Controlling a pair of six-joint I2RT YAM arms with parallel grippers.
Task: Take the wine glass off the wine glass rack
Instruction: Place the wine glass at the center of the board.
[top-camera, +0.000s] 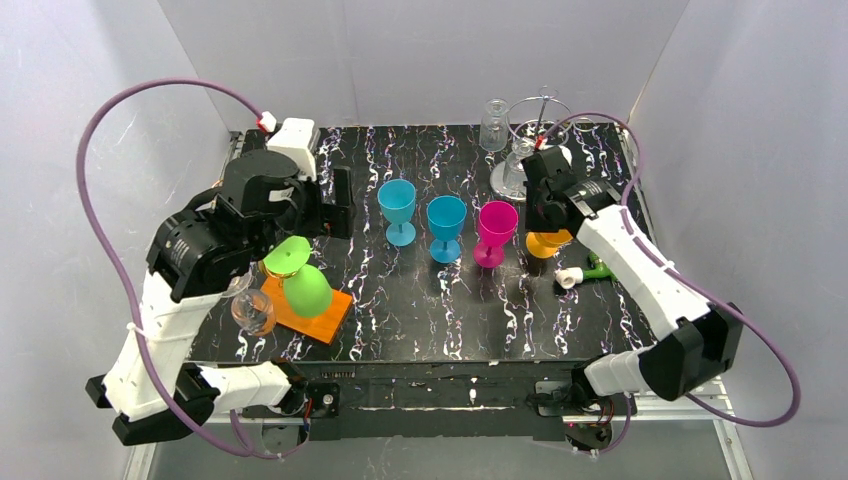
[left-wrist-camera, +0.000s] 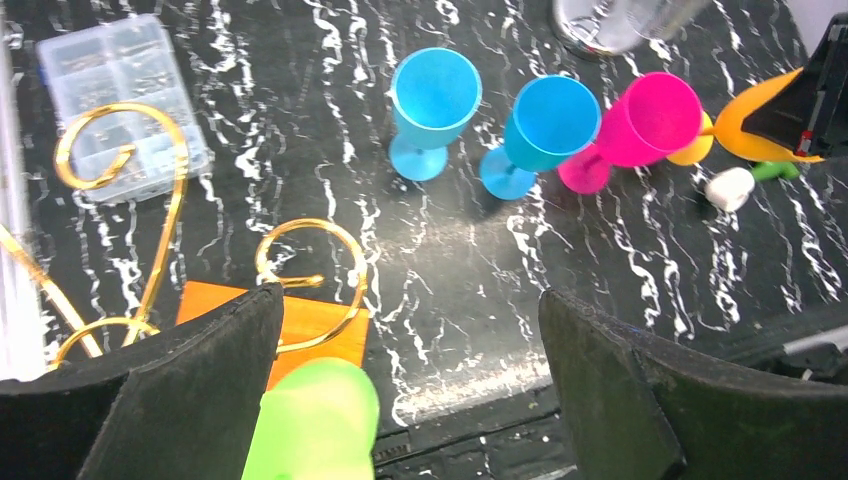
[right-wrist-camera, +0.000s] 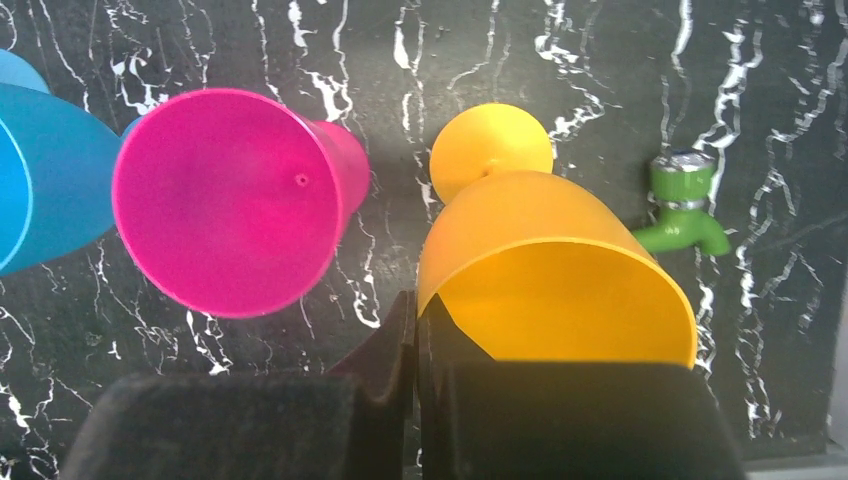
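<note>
A gold wire wine glass rack (left-wrist-camera: 312, 283) stands on an orange base (top-camera: 322, 318) at the table's left. A green wine glass (top-camera: 304, 285) hangs in it upside down, foot up. In the left wrist view the green wine glass (left-wrist-camera: 315, 420) shows low, close beside my left finger (left-wrist-camera: 190, 390). My left gripper (left-wrist-camera: 410, 390) hovers above the rack, open wide, holding nothing. My right gripper (right-wrist-camera: 415, 312) is shut on the rim wall of an orange wine glass (right-wrist-camera: 550, 270), which is held tilted at the right (top-camera: 548, 242).
Two blue glasses (top-camera: 397, 205) (top-camera: 446, 222) and a pink one (top-camera: 496, 228) stand in a row mid-table. A green tap with a white piece (top-camera: 585, 272) lies right. A silver rack (top-camera: 540, 115) with a clear glass (top-camera: 494, 125) stands behind. A plastic box (left-wrist-camera: 125, 100) lies left.
</note>
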